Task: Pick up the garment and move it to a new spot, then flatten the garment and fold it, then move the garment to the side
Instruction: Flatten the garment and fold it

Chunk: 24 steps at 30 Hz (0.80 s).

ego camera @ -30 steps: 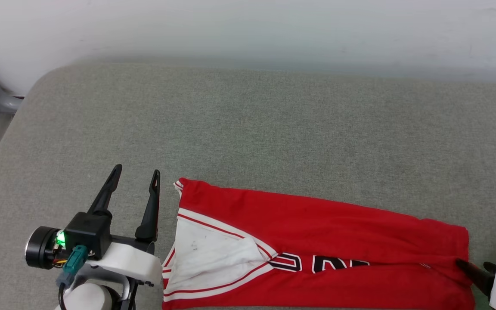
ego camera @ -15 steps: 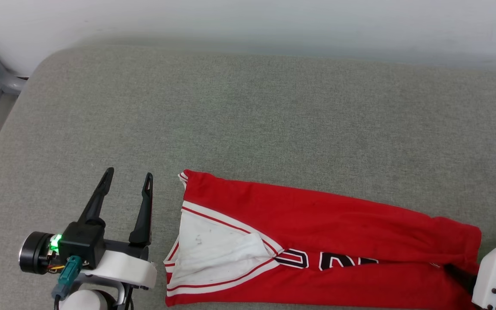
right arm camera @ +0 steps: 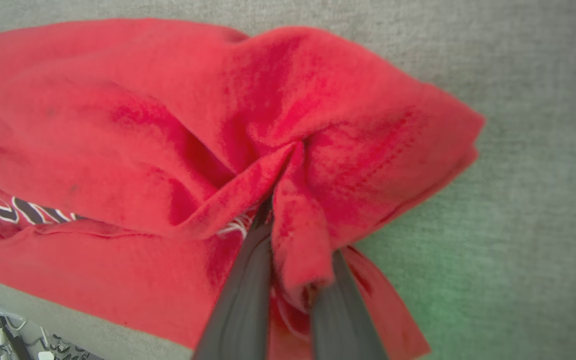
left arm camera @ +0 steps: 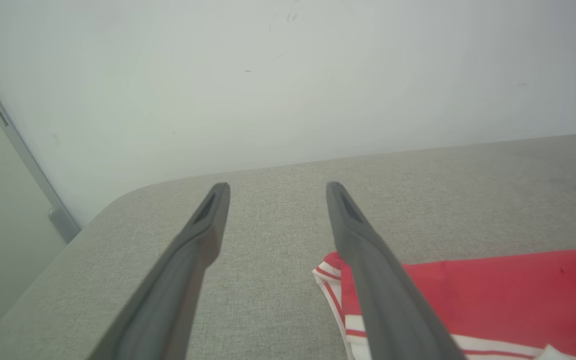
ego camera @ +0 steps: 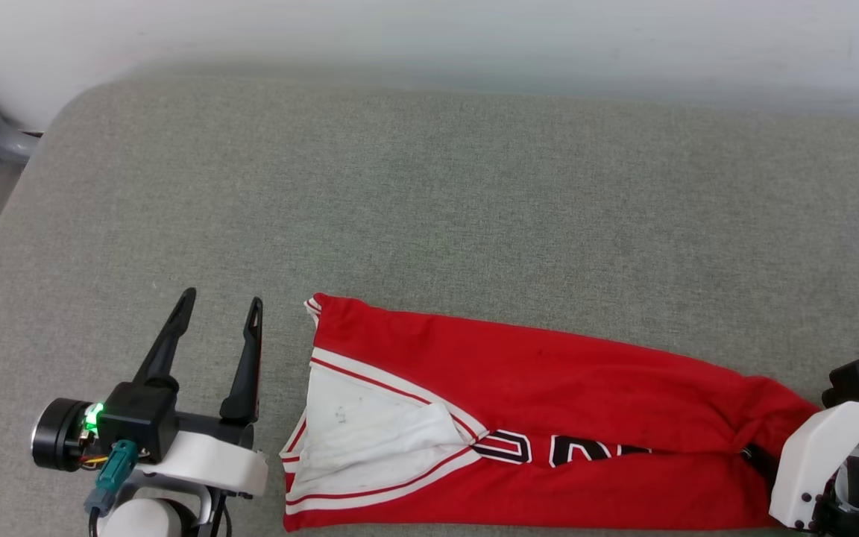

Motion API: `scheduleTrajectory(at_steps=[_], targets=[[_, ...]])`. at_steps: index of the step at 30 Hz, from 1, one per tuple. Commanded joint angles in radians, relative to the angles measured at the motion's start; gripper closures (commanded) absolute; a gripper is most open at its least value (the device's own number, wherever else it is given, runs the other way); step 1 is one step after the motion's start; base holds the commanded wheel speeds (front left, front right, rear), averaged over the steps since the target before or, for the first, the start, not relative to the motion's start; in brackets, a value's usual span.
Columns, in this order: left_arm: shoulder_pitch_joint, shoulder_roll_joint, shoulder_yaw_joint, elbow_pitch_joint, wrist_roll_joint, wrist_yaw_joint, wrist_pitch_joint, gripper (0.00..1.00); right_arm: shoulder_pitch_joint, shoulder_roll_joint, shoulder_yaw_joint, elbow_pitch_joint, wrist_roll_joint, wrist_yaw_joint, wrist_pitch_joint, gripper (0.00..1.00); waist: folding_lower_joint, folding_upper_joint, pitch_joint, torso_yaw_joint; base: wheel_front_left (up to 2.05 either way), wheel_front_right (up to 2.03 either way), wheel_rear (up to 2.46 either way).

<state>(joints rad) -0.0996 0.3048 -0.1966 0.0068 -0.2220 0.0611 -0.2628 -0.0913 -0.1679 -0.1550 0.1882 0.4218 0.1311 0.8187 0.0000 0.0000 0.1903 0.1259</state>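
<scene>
The garment [ego camera: 549, 403] lies along the near edge of the grey cushion [ego camera: 429, 186] as a long red band, apparently flattened and folded once lengthwise, with a white panel at its left end. The right gripper [ego camera: 761, 459] is clamped on bunched cloth at the right end. The left gripper [ego camera: 221, 300] has its fingers apart, just left of the garment and not touching it. Probably left: a crosswise fold, then moving it aside.
</scene>
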Motion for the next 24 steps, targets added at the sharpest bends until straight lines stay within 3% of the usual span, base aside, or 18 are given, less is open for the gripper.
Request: scheduleTrajectory(at_steps=[1,11,20,24], targets=[[0.015,-0.008,0.012,0.004,0.010,-0.009,-0.002,0.00,0.002,0.007,0.006,0.035,-0.004,-0.001,-0.017,1.00,0.0000,0.0000,-0.005,-0.002,0.00,0.00,0.00],[0.048,-0.045,0.066,0.014,0.049,-0.051,-0.003,0.00,0.022,-0.091,-0.020,0.065,0.004,-0.002,-0.111,1.00,0.0000,0.0000,-0.052,-0.029,0.00,0.00,0.00],[0.063,-0.074,0.095,0.017,0.078,-0.077,-0.002,0.00,0.005,-0.185,-0.122,0.119,-0.043,-0.002,-0.185,1.00,0.0000,0.0000,-0.076,-0.052,0.00,0.00,0.00],[0.075,-0.084,0.103,0.022,0.087,-0.087,-0.002,0.00,0.004,-0.197,-0.143,0.144,-0.055,-0.001,-0.203,1.00,0.0000,0.0000,-0.092,-0.061,0.00,0.00,0.00]])
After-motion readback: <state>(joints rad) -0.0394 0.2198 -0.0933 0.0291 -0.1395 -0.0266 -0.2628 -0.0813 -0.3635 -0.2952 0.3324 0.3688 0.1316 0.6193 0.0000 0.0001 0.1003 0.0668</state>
